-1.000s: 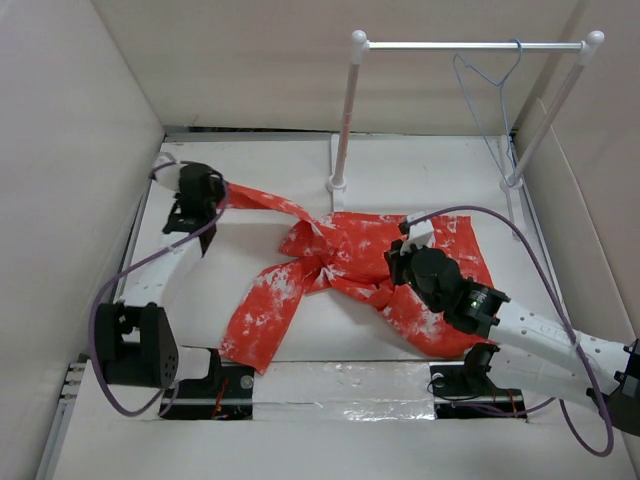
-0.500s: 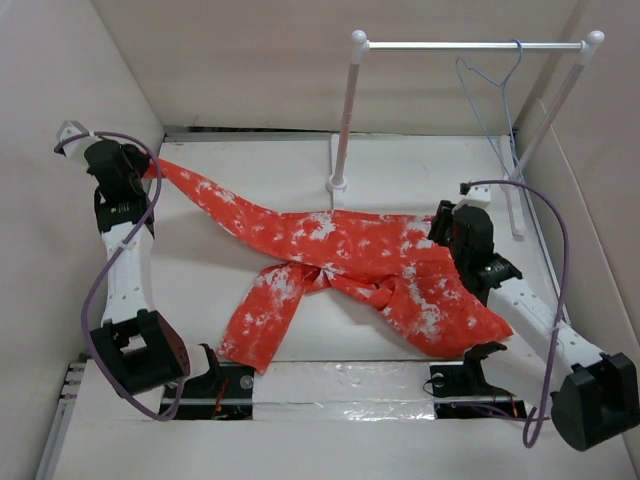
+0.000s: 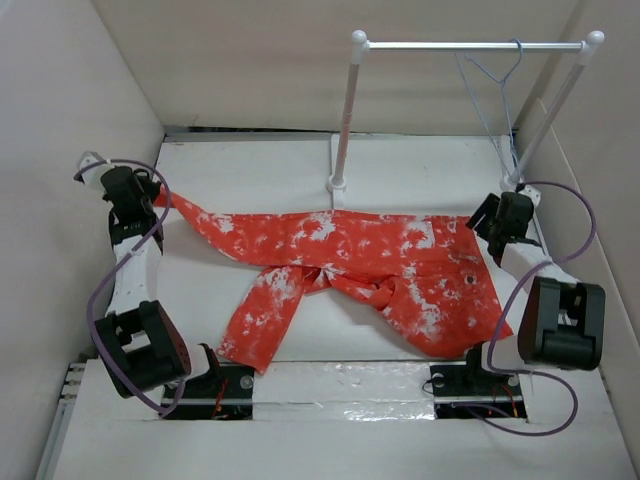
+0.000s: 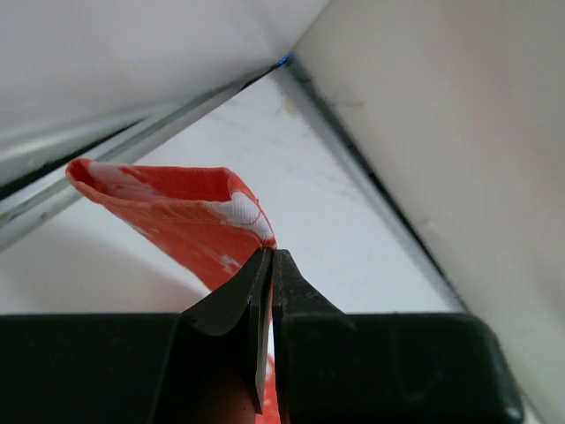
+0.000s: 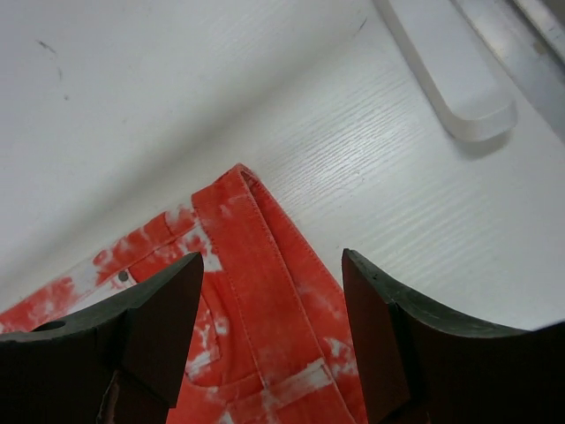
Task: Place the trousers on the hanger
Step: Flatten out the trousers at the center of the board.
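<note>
You are early in the job: the trousers (image 3: 360,255) lie spread flat on the table (image 3: 260,165), your left gripper (image 4: 268,258) pinched tight on one leg's cuff and your right gripper (image 5: 272,265) spread wide over the waist corner (gripping nothing), while the hanger (image 3: 499,83) hangs bare on the rail (image 3: 440,45).
</note>
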